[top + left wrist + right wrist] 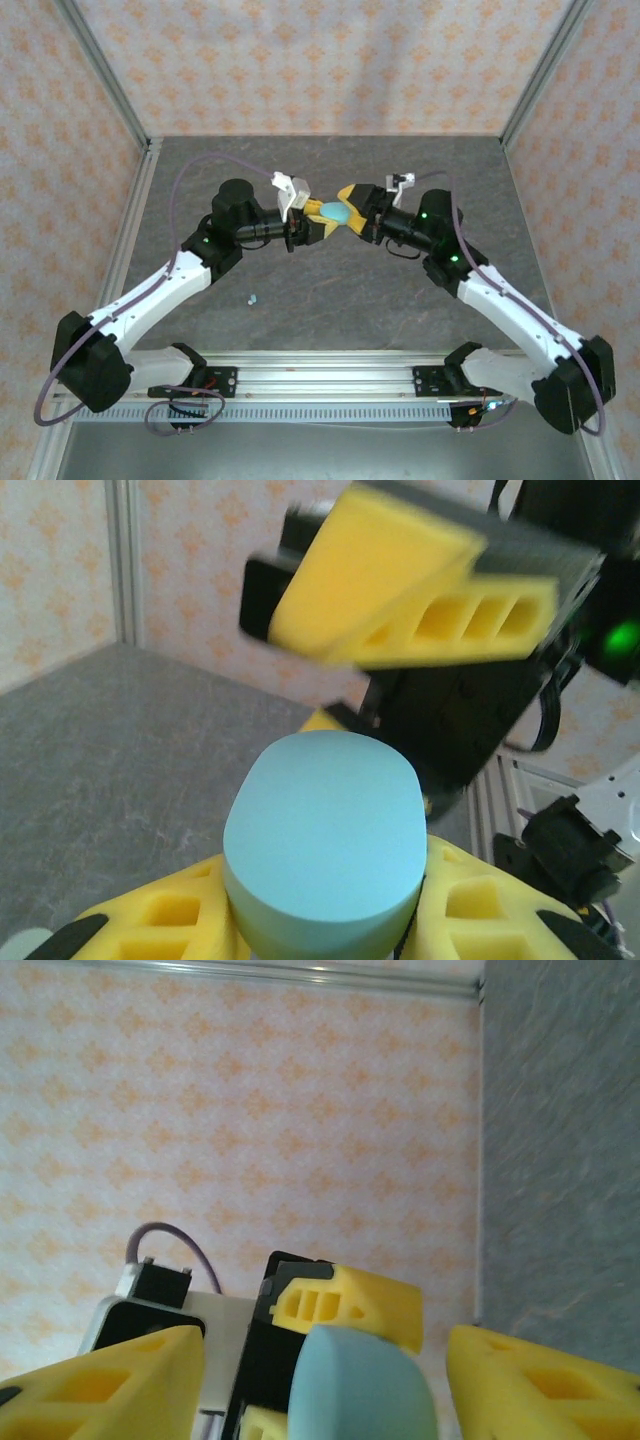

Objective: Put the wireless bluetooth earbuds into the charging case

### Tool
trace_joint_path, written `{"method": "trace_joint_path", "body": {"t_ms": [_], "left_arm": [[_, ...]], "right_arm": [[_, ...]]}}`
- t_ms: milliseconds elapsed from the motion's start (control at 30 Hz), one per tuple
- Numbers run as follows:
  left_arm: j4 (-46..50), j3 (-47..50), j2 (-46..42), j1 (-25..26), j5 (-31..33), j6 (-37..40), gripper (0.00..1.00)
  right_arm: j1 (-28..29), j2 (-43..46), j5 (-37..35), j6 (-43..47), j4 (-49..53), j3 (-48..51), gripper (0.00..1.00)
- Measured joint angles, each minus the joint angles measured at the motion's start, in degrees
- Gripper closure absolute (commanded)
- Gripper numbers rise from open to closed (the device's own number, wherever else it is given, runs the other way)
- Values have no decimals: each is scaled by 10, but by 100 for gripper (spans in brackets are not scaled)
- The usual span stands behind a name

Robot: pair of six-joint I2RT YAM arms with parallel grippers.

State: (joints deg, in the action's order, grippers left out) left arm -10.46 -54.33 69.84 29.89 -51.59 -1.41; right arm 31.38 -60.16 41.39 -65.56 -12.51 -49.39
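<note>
A light blue oval charging case [334, 212] hangs in the air above the middle of the table. My left gripper [318, 218] is shut on it, and its yellow fingers [480, 910] press both sides of the case [325, 840]. My right gripper [352, 208] faces it from the right and stands open. Its fingers [110, 1380] flank the case [365, 1385] with a gap on each side. Two tiny pale earbuds [251, 298] lie on the table in front of the left arm.
The table is dark grey stone [330, 290], with patterned walls on three sides and aluminium posts [105, 70] at the corners. A metal rail [320, 375] with both arm bases runs along the near edge.
</note>
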Motion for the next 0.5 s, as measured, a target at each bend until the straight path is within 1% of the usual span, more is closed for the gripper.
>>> {"method": "trace_joint_path", "body": {"t_ms": [33, 167, 267, 400, 500], "left_arm": [[11, -1, -5, 0, -4, 4, 100], [59, -6, -33, 0, -19, 26, 100], [99, -19, -47, 0, -31, 46, 100], [161, -50, -50, 0, -50, 77, 100], [202, -70, -49, 0, -64, 99, 100]], "right_arm": [[-1, 13, -2, 35, 25, -10, 34], [0, 64, -7, 226, 144, -83, 35], [1, 83, -5, 353, 209, -121, 35], [21, 75, 10, 486, 269, -133, 34], [47, 48, 17, 558, 304, -132, 33]]}}
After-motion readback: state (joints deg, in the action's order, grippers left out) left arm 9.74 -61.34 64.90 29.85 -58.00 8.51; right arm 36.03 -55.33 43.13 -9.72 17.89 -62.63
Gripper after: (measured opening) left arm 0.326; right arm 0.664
